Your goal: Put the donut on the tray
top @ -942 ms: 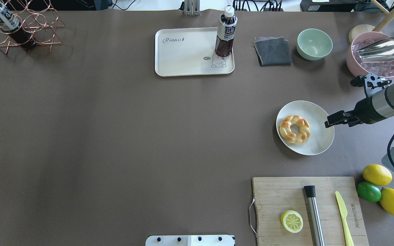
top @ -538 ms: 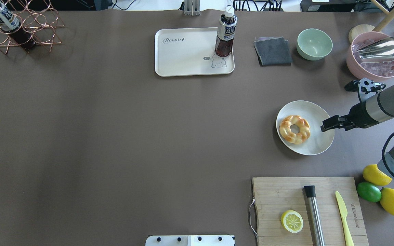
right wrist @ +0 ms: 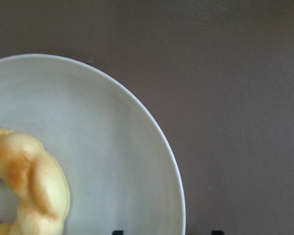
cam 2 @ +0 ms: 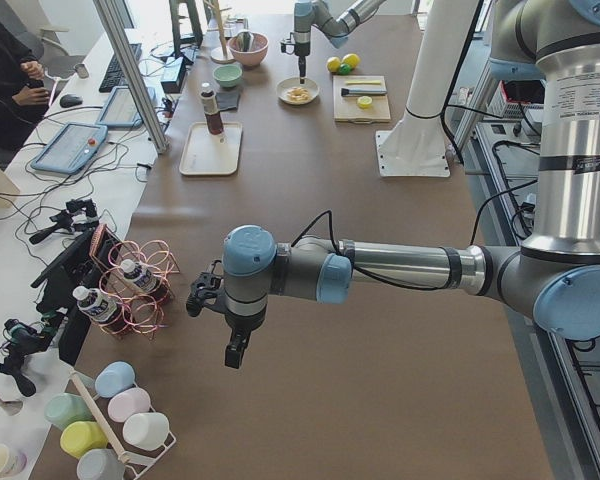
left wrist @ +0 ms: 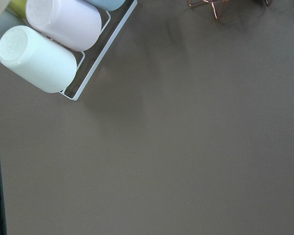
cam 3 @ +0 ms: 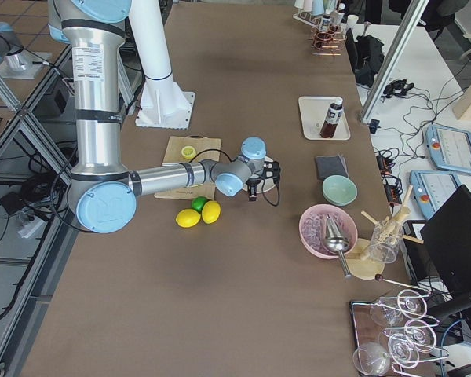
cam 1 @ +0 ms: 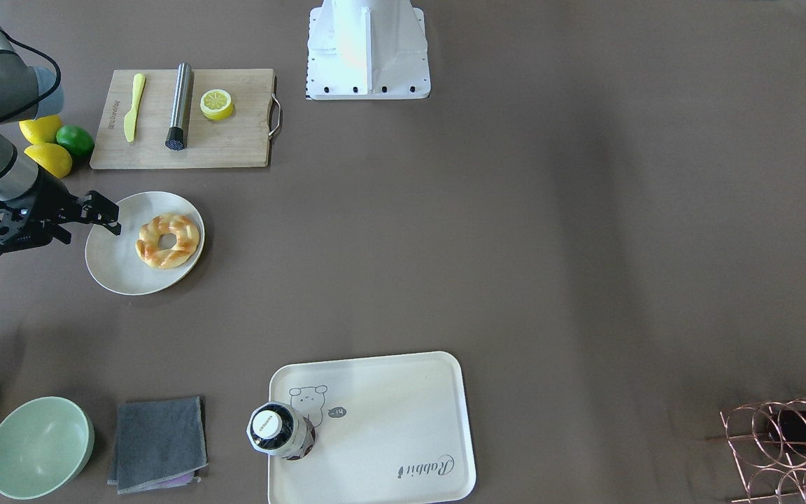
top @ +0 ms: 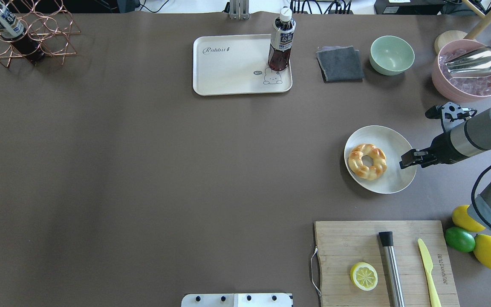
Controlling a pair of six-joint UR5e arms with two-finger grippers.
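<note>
The donut (top: 367, 161) is a golden braided ring lying on a round off-white plate (top: 392, 181) at the right of the table. It also shows in the front view (cam 1: 168, 241) and the right wrist view (right wrist: 24, 181). My right gripper (top: 407, 160) is open and empty, hovering over the plate's right rim, just right of the donut. The cream tray (top: 228, 70) with the bear drawing lies at the far middle, with a tea bottle (top: 281, 40) standing on its right corner. My left gripper (cam 2: 232, 358) shows only in the exterior left view, far from both; it is empty, but I cannot tell whether it is open.
A wooden cutting board (top: 348, 243) with a lemon half (top: 363, 276), a steel muddler and a yellow knife lies near the plate. Lemons and a lime (top: 460, 238) lie beside it. A grey cloth (top: 340, 64), green bowl (top: 392, 55) and pink ice bowl (top: 469, 83) stand at the back right.
My right gripper has moved down a little over the plate's right rim and begun to close. The donut and tray have not moved.
</note>
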